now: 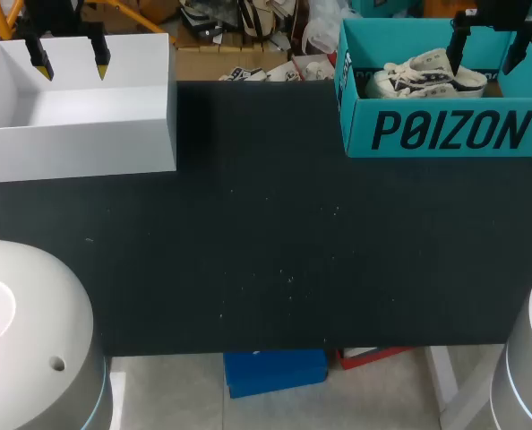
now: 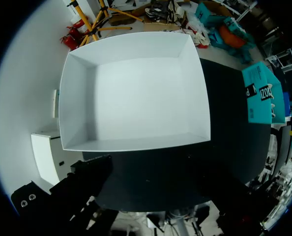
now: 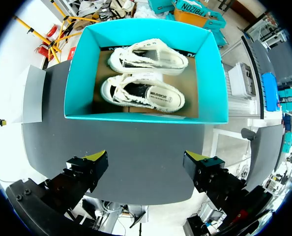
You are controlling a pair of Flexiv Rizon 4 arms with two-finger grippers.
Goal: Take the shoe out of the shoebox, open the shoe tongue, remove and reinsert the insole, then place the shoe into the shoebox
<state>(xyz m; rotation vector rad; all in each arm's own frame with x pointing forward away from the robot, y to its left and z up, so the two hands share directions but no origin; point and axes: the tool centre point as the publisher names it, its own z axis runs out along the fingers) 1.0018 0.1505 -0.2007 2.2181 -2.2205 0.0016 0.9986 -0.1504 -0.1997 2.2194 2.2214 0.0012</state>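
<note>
Left gripper (image 1: 71, 64): fingers spread wide, nothing between them, hanging over the open white box (image 1: 78, 134), well to the left of the teal shoebox (image 1: 445, 134). Under it in the left wrist view, only the bare inside of that white box (image 2: 136, 98), lidless, at the far edge of the black table (image 1: 266, 251), well apart from the shoebox. Then the shoebox itself (image 3: 146, 117), open-topped, at the same far edge, holding two white shoes side by side, lengthwise on its brown floor: near shoe (image 3: 143, 94) by the shoebox's front wall, far shoe (image 3: 148, 58) just behind it, by the back wall. Right gripper (image 3: 147, 157): yellow tips far apart, gripping nothing, poised above the shoebox, clear of both shoes.
</note>
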